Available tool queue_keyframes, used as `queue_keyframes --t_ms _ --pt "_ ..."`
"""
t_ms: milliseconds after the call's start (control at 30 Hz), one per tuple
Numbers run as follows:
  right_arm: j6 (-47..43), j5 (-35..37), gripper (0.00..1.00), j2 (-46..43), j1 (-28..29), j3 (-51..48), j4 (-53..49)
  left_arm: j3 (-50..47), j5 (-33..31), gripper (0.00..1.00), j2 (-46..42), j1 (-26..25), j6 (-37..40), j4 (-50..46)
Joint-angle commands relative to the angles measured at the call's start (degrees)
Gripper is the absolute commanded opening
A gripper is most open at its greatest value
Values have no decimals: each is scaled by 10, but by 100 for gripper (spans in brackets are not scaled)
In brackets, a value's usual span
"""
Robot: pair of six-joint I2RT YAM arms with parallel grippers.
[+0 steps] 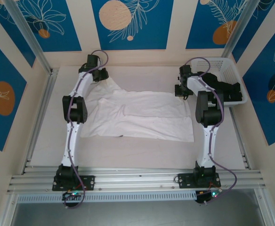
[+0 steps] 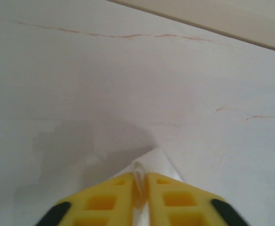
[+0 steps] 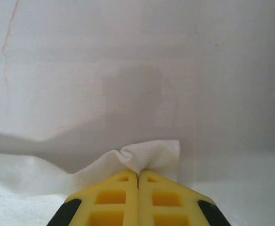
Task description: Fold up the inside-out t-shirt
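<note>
Across the middle of the pale bench [image 1: 142, 153] lies one inside-out t-shirt [image 1: 142, 115], white, thin and wrinkled, spread flat between the two arms. Its near hem runs roughly parallel to the front rail [image 1: 137, 179]. Its far left corner is drawn out to a point toward the back.

Two pincers hold it, one at each far corner. The left pincer [image 2: 140, 181] has its yellow fingers pressed together on a peak of white cloth. The right pincer [image 3: 137, 175] is likewise clamped on a small bunched fold of the shirt's edge. One white slatted basket [image 1: 222, 61] stands at the far right corner, just beside the right arm.

Bare bench shows as a wide strip between the near hem and the rail, a narrower band behind the shirt, and a margin on the left.

The bench top is off-white with thin reddish veins. Cream walls around it carry blue panels [image 1: 128, 23] with white leaf drawings and orange discs.
</note>
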Motion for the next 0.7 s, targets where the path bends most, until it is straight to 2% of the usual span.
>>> queue_keyframes --t_ms 0,67,233,333,667 --pt "-9 -15 4 -17 6 -9 -10 19 11 6 12 9 0 14" --pt "-9 -13 4 -18 6 -9 -9 19 12 0 10 10 -1 16" --pt "-9 -8 3 -33 5 -8 -6 18 17 0 -16 12 -9 1" --pt "-8 -9 3 -60 5 -21 7 -18 32 0 -69 13 -26 -9" --pt "-19 22 1 -215 18 -159 73 -404 56 0 -410 13 -102 74"
